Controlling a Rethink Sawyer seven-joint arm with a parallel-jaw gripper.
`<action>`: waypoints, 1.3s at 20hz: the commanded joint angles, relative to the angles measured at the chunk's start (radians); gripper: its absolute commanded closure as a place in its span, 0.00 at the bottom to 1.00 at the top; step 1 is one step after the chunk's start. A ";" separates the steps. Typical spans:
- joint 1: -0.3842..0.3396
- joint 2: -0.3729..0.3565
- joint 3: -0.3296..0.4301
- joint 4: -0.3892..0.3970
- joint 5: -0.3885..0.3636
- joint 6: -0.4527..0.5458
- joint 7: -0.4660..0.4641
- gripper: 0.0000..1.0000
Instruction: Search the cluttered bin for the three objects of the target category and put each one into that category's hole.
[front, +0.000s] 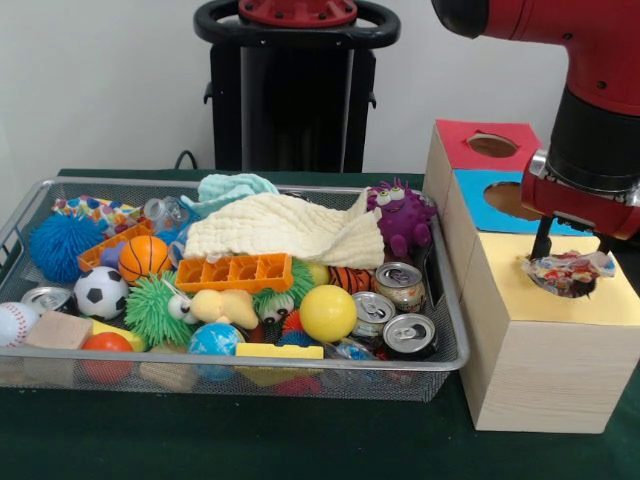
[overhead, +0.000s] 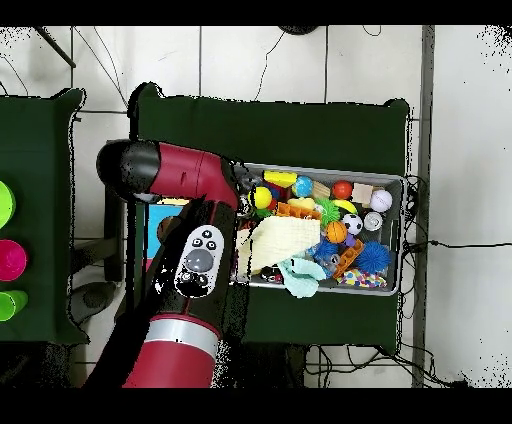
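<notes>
A robotics lab is suggested by the pedestal-mounted red arm (front: 590, 90), green-covered desk (front: 250, 440), tiled floor (overhead: 260, 60) and trailing cables (overhead: 350, 360).

a cream cloth (front: 285, 228) lies over a pale blue cloth (front: 232, 188), beside a purple plush monster (front: 401, 217). an orange ice-cube tray (front: 234, 272) sits above a yellow ball (front: 328, 312), near three drink cans (front: 399, 284). a soccer ball (front: 101, 293), mini basketball (front: 144, 258) and blue spiky ball (front: 58, 247) lie to the left of them.

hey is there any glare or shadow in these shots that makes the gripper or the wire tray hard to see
Front view: even light, small glints on the silver can tops; the red and black gripper and crumpled colourful wrapper over the yellow-topped wooden box show plainly. Overhead view: the arm hides the gripper; silver wire mesh tray visible.
</notes>
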 joint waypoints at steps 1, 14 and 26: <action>0.004 0.038 0.081 0.053 -0.052 0.028 0.106 0.00; 0.000 0.020 0.088 0.068 -0.036 0.033 0.122 0.00; -0.002 -0.111 0.058 0.045 -0.057 0.167 0.104 0.00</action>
